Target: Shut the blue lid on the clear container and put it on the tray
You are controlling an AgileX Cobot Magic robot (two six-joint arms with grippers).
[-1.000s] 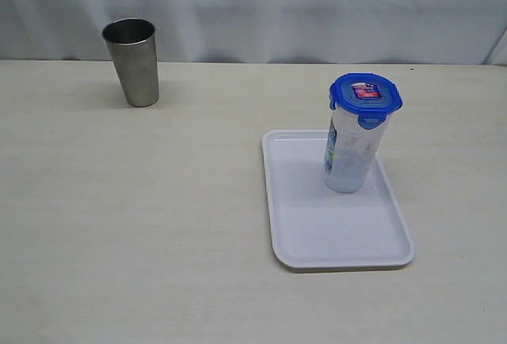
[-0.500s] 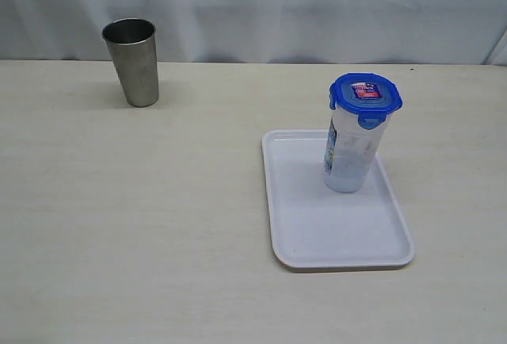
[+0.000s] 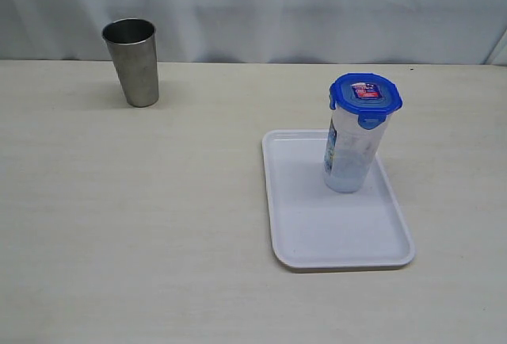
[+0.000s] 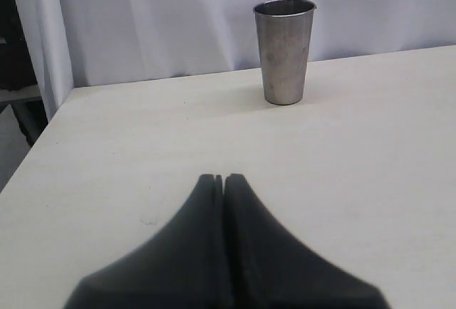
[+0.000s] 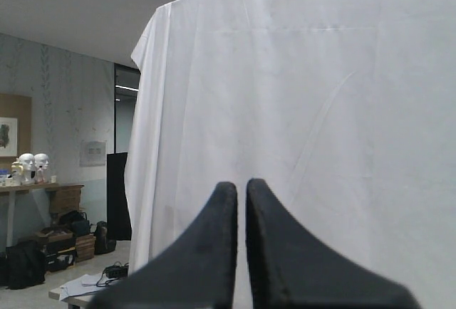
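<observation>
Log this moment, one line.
blue snap-lock lid: on clear plastic container | container: upright on white rectangular tray | left gripper: shut, empty | right gripper: shut, empty

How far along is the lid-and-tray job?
Looks finished. Done: the bright blue snap-lock lid sits on the tall clear plastic container, which stands upright on the flat white rectangular tray. In hand: nothing; the left tool and right tool are shut, empty and away from it. Left: nothing visible, though flap locking can't be confirmed.

Clear container with blue lid upright on tray; steel cup well apart.
</observation>
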